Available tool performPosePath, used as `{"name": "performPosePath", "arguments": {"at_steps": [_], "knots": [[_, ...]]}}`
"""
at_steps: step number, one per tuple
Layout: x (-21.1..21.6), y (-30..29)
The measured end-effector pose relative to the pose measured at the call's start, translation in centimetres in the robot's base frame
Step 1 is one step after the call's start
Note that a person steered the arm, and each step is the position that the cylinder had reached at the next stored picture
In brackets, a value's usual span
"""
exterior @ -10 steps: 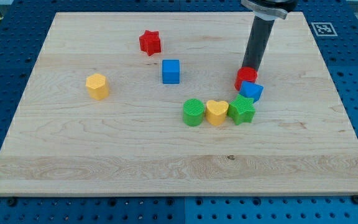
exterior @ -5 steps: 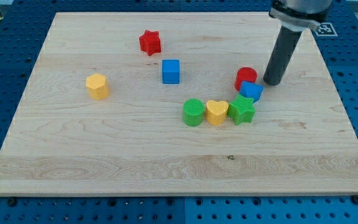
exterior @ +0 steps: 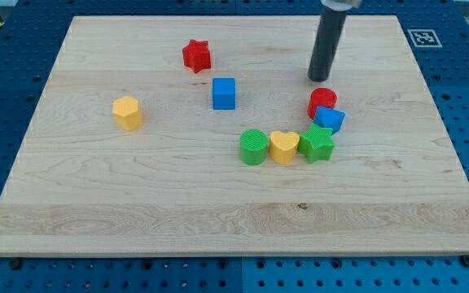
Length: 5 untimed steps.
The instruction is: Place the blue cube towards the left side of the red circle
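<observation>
The blue cube (exterior: 224,93) sits near the board's middle, well left of the red circle (exterior: 322,101). The red circle lies right of centre, touching a second blue block (exterior: 329,119) just below it. My tip (exterior: 317,78) is just above the red circle, slightly to its left, with a small gap between them. It is far to the right of the blue cube.
A green star (exterior: 317,143), a yellow heart (exterior: 283,146) and a green circle (exterior: 254,146) form a row below the red circle. A red star (exterior: 196,54) sits at the top, a yellow block (exterior: 127,112) at the left.
My tip moved from above the red circle to its right side, then back up and left to a spot above it. No block visibly moved.
</observation>
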<state>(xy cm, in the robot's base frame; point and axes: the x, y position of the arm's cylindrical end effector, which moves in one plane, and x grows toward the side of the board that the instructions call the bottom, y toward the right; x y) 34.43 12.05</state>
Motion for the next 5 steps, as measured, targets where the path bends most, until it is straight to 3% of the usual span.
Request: {"name": "performPosePath", "arguments": {"at_steps": [2, 3, 5], "knots": [[-0.3, -0.5], [-0.3, -4.1], [-1.4, -16.9]]}}
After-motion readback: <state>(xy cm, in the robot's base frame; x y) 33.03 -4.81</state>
